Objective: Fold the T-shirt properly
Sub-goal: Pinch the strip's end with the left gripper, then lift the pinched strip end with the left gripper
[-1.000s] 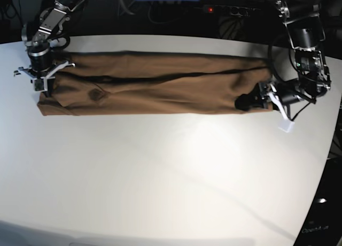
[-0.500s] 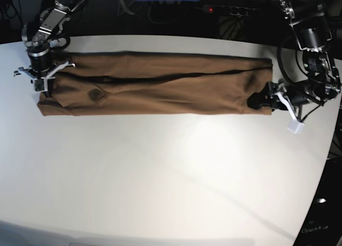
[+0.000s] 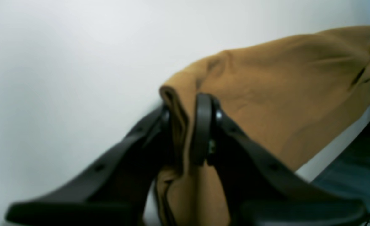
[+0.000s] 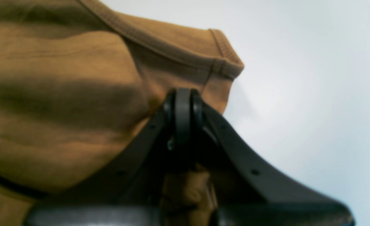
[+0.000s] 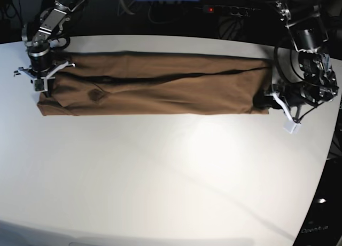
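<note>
Lengthwise, the T-shirt (image 5: 155,85) lies as a long narrow band across the far part of the white bench (image 5: 160,171), its long axis running from one arm to the other, so each end has its own end effector and neither arm has to reach across. The left end effector (image 3: 186,125) is at the band's end on the base view's right, clamped on a bunched edge of cloth that stands between its 2 fingers. The right end effector (image 4: 183,110) is at the opposite end, fingers together, pinching fabric just below a stitched hem corner. Judging from this, the coming move is to carry one short end over toward the other, along that axis.

The base view alone shows the whole band and a dark crease along it. Only the 2 wrist views show cloth actually caught in each grip.
</note>
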`<state>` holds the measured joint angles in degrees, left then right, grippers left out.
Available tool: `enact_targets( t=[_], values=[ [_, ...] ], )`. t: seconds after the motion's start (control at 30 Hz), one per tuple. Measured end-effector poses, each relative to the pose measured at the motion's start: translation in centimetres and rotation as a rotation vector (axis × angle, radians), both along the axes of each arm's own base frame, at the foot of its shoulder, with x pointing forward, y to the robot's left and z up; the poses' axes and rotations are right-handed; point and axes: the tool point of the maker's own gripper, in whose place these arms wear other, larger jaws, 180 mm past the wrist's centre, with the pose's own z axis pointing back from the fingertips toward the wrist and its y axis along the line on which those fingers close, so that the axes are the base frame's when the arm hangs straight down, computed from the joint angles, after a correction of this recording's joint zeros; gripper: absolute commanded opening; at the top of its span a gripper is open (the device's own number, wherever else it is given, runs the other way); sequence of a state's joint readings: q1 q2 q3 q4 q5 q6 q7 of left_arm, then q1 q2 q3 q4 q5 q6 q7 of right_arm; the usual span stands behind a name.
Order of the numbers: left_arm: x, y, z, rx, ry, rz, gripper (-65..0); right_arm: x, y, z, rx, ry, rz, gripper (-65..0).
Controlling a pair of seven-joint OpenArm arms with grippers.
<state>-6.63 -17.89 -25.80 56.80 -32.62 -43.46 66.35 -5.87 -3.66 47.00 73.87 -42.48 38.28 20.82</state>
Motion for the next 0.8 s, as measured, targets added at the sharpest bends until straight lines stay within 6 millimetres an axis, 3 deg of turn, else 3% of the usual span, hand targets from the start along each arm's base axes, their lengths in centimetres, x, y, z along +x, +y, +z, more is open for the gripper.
enact_targets(
  t=[0.17, 0.3, 0.8],
  values=[
    [0.1, -1.5, -0.2, -0.033, -0.003, 0.002, -54.9, 0.0, 0.0, 0.0, 0.000, 0.001, 0.000, -64.7],
    [0.2, -2.9, -0.3, -0.064, -0.005, -0.002, -63.8, 0.0, 0.0, 0.0, 0.000, 0.001, 0.000, -64.7],
    [0.2, -2.9, 0.1, -0.028, -0.013, -0.021, -62.6, 0.0, 0.0, 0.0, 0.000, 0.000, 0.002, -64.7]
  ],
)
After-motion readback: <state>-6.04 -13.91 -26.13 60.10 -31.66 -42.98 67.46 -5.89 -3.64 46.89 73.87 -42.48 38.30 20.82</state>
